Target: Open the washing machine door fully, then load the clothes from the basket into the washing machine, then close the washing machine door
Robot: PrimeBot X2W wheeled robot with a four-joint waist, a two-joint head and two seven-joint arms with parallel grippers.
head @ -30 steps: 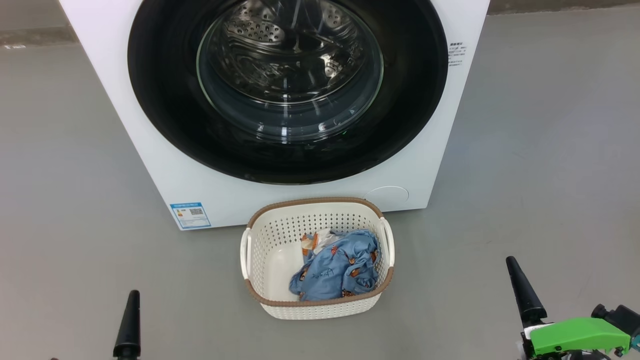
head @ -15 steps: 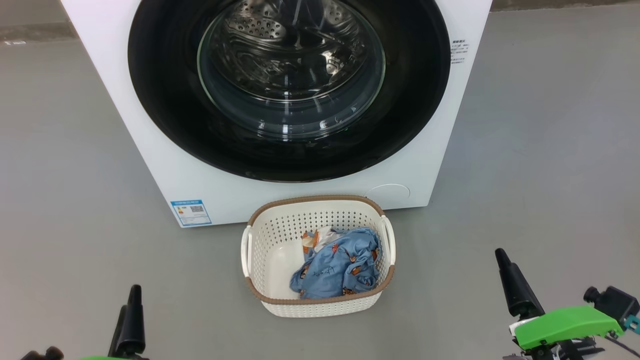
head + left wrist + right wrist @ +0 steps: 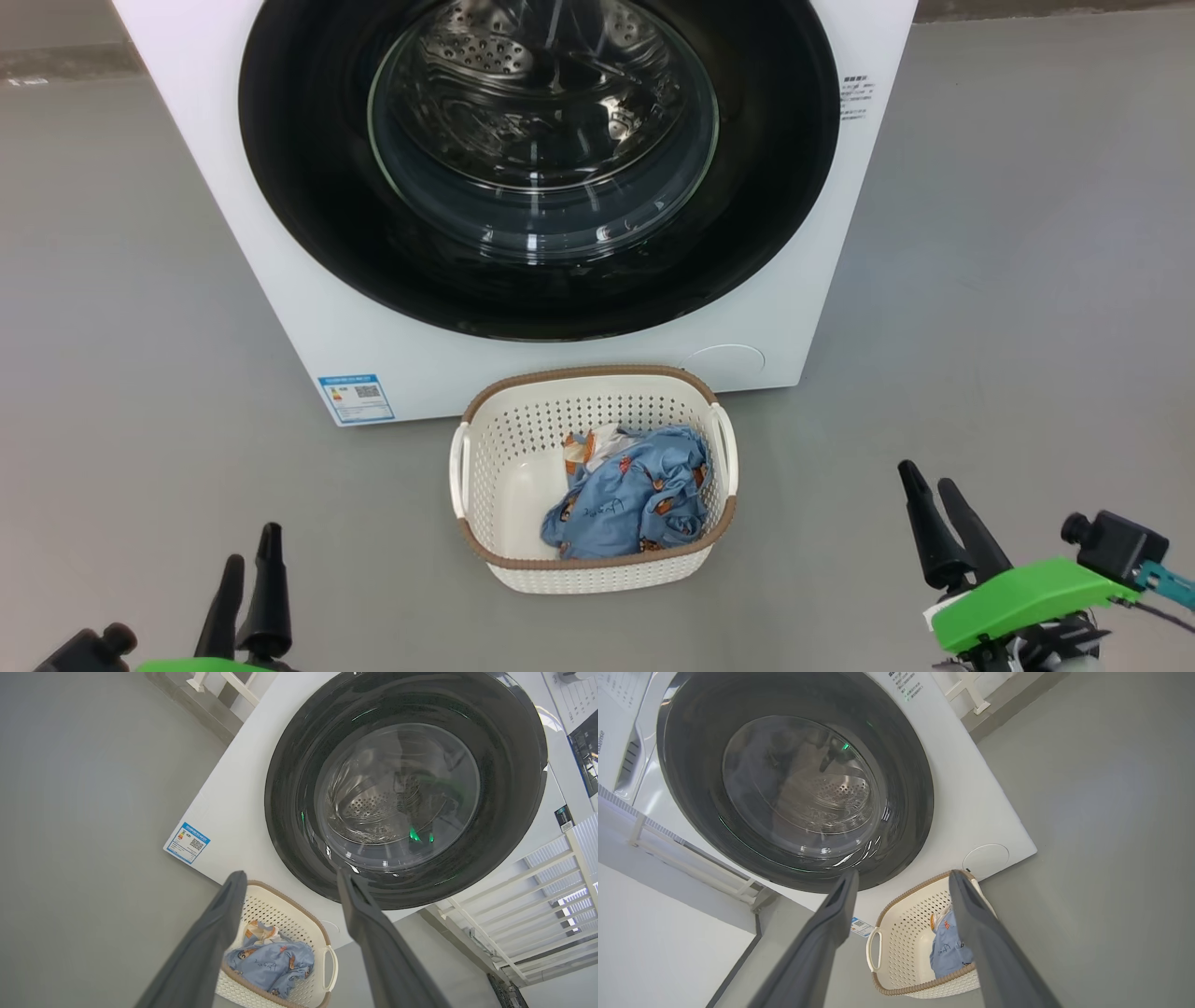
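Grey, smooth floor surrounds the work in the head view. The washing machine fills the upper centre, with the washing machine door shut flush against its white front. The basket sits on the floor just below it at lower centre; the clothes are heaped in its right half. The left gripper at lower left and the right gripper at lower right both stand released, grasping nothing, well apart from door and basket.

Left wrist view: the left gripper's fingers are spread wide with nothing between them; the door occupies the upper right, and the basket with the clothes lies at lower centre; a blue label sticker marks the machine's front at centre left.

Right wrist view: the right gripper is likewise spread and empty; the door is at upper left, the basket at lower centre, and a round cap sits just above the basket.

Assessment: the door looks rigid and fairly heavy, and its glossy rim looks slippery; no handle or recess can be made out, so the catch side cannot be told; hold should be sought at the rim's outer edge, never on the glass bowl. The clothes look soft, light and limp; a pinch at the crest of the heap should lift them; the basket looks light and may slide.
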